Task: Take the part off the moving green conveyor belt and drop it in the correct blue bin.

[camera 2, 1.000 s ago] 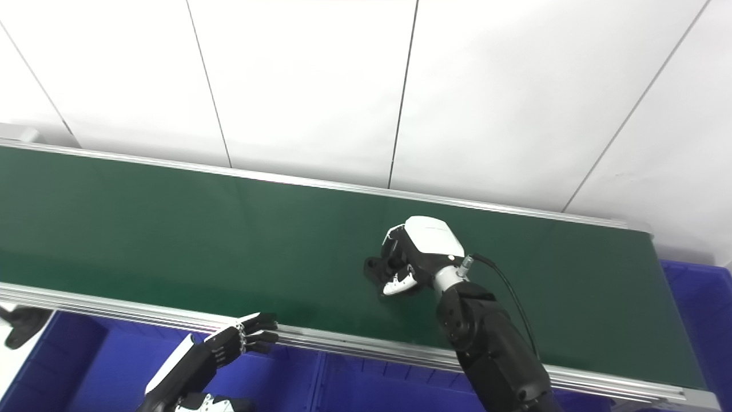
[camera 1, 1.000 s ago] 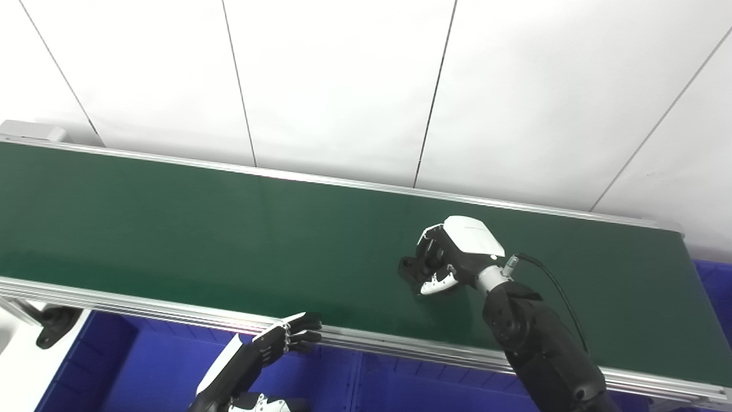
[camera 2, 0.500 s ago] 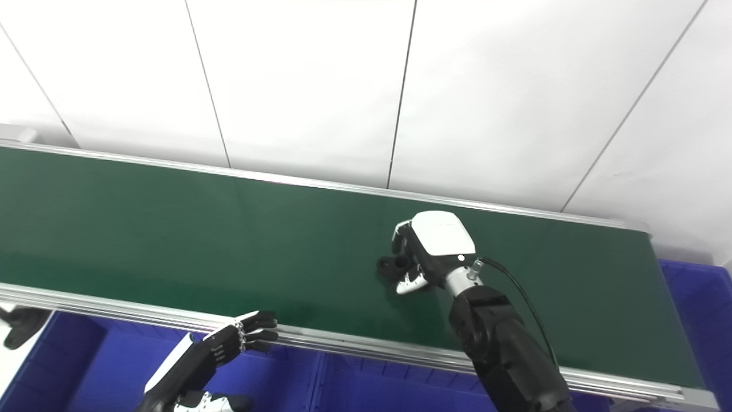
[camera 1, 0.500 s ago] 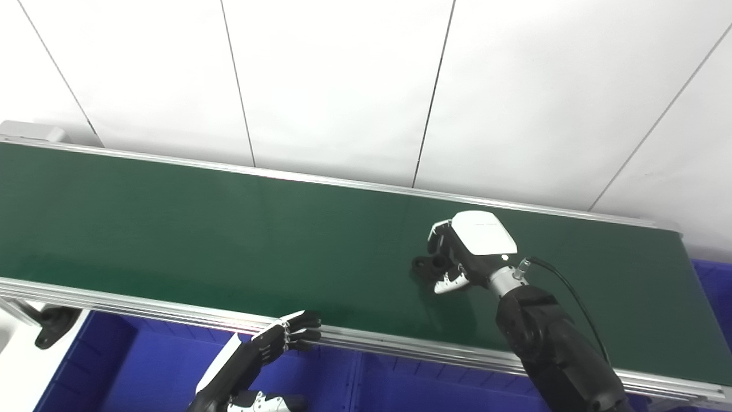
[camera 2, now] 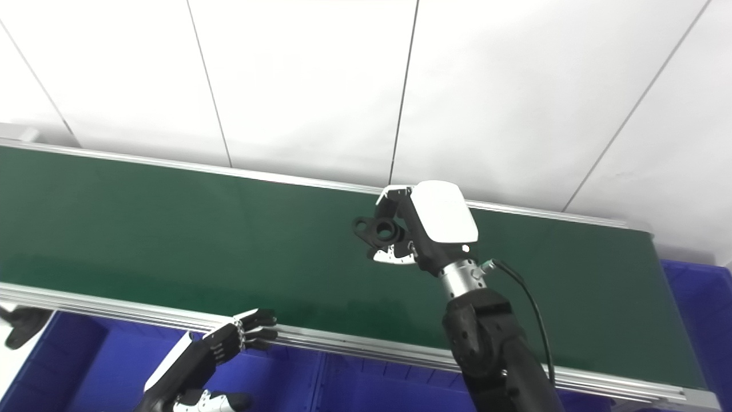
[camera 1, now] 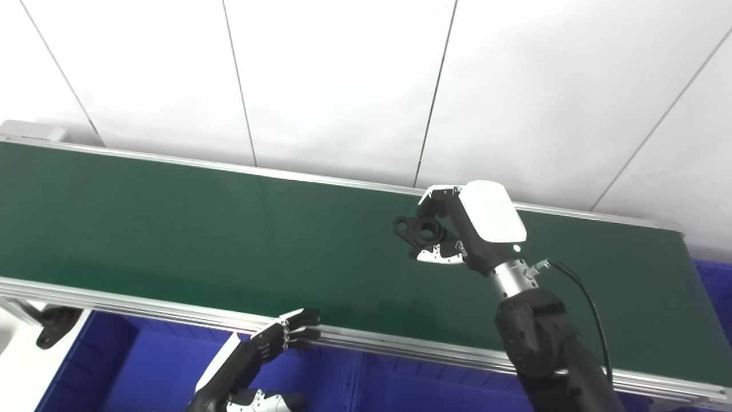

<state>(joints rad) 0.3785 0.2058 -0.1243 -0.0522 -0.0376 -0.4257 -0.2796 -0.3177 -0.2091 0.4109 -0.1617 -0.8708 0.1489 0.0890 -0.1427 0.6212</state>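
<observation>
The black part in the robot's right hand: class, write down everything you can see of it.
The black part is small, dark and matte, plastic or metal by its look. It has a round central bore and a flat lug with a smaller hole pointing left. The right hand holds it from the right, fingers above and thumb below, over the green belt. Its far end is hidden inside the grip.

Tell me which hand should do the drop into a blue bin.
Right. The right hand is shut on the black part and holds it above the green belt. The left hand holds nothing, waiting at the belt's near rail over the blue bins. Which bin is correct cannot be told.
</observation>
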